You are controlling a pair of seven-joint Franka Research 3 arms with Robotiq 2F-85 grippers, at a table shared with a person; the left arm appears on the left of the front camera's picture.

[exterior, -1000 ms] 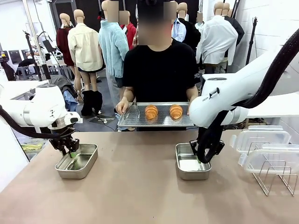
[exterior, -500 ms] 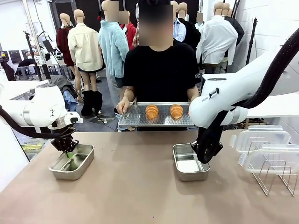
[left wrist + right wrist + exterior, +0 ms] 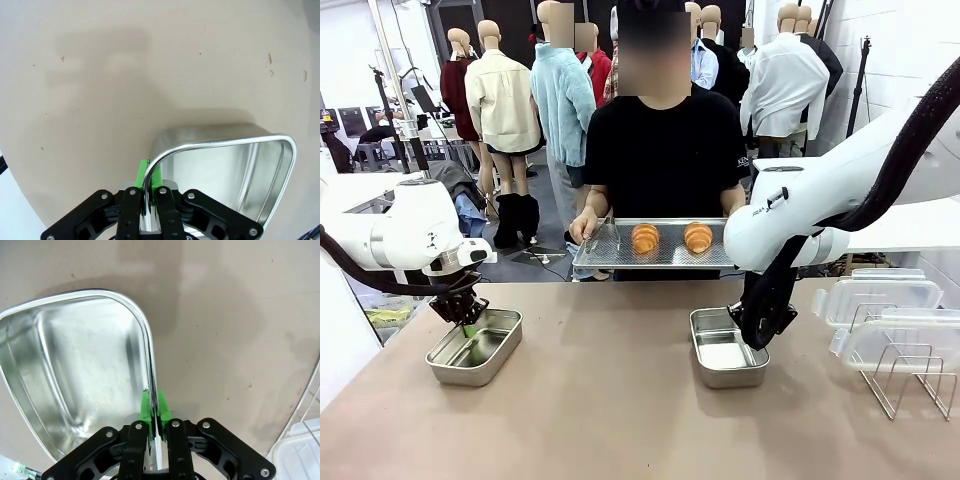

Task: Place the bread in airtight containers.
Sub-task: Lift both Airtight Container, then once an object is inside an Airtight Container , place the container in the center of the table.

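Observation:
Two pieces of bread (image 3: 644,238) (image 3: 698,237) lie on a flat metal tray (image 3: 610,258) that the person holds at the table's far edge. Two open steel airtight containers sit on the table, both empty. My left gripper (image 3: 467,325) is shut on the left rim of the left container (image 3: 475,350). In the left wrist view the green pads (image 3: 143,172) pinch the rim of that container (image 3: 225,170). My right gripper (image 3: 752,335) is shut on the right rim of the right container (image 3: 723,360). The right wrist view shows its pads (image 3: 146,410) clamping that container's (image 3: 85,370) thin wall.
Clear plastic lids (image 3: 880,300) are stacked at the right edge of the table, with a wire rack (image 3: 905,375) in front of them. The person's hands grip both ends of the tray. Bare table lies between the two pans and along the near side.
Both grippers have closed on the pans' rims. Each pan has slid a little to the left as its gripper closed. The tray with the bread has stayed put.

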